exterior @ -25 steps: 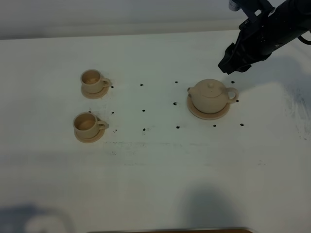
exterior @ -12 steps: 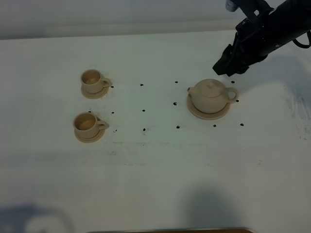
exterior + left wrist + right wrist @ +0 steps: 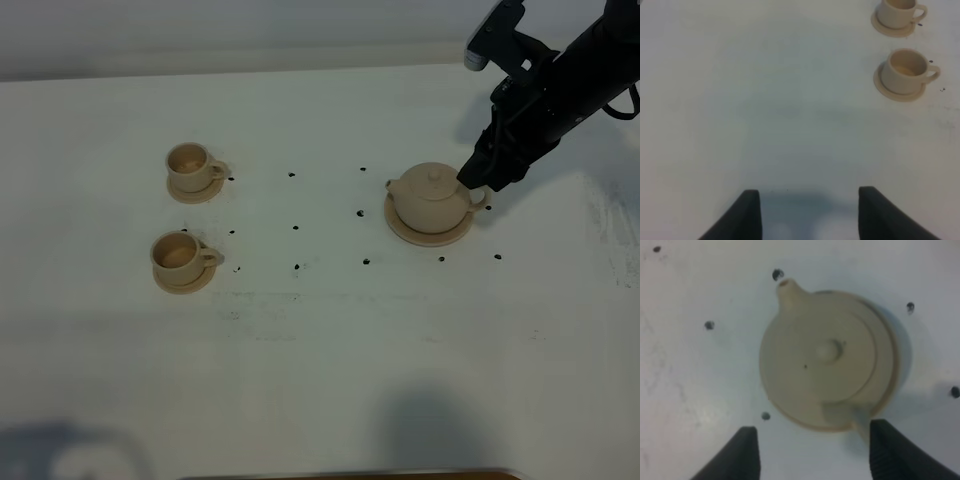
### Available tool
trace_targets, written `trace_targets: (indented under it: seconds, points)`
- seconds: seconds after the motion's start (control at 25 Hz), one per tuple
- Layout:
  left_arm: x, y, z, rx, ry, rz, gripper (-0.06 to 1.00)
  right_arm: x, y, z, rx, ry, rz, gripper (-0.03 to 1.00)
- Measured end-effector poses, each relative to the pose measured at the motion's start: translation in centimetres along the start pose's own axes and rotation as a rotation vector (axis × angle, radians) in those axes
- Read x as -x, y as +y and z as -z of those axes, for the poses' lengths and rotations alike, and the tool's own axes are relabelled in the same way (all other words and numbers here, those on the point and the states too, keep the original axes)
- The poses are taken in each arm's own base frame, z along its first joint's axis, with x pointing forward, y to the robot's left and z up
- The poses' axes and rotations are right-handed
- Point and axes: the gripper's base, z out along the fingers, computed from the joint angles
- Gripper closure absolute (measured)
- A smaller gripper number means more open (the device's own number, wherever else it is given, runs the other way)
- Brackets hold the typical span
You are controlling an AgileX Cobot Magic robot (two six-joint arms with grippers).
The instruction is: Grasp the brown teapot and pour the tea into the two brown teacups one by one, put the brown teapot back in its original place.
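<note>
The brown teapot stood upright with its lid in place on the wide saucer, right of centre on the white table. Its spout pointed toward the cups. Its loop handle faced the opposite way.

The right gripper hung at the handle side of the teapot, tilted down from the far right. Its jaws were spread wide and held nothing. In the right wrist view the right gripper framed the handle between its two fingers; whether either finger touched the handle could not be told.

The far teacup and the near teacup stood upright at the left, each on its small saucer, well apart from the teapot. Black dots marked the table between them.

The left gripper hovered over bare table with its fingers apart, gripping nothing, the two cups well beyond it.
</note>
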Motion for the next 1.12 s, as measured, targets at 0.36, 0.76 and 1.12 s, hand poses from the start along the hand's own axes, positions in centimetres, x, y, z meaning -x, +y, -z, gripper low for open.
trace_targets:
  seconds: [0.36, 0.76, 1.12]
  points:
    - [0.0, 0.0, 0.0, 0.0, 0.0, 0.0, 0.44, -1.2, -2.0, 1.4, -0.031, 0.019, 0.02, 0.51]
    - [0.0, 0.0, 0.0, 0.0, 0.0, 0.0, 0.44, -2.9, -3.3, -0.8, -0.051, 0.154, 0.076, 0.51]
    - [0.0, 0.0, 0.0, 0.0, 0.0, 0.0, 0.44, -2.1, -2.8, -2.0, -0.095, 0.224, 0.176, 0.51]
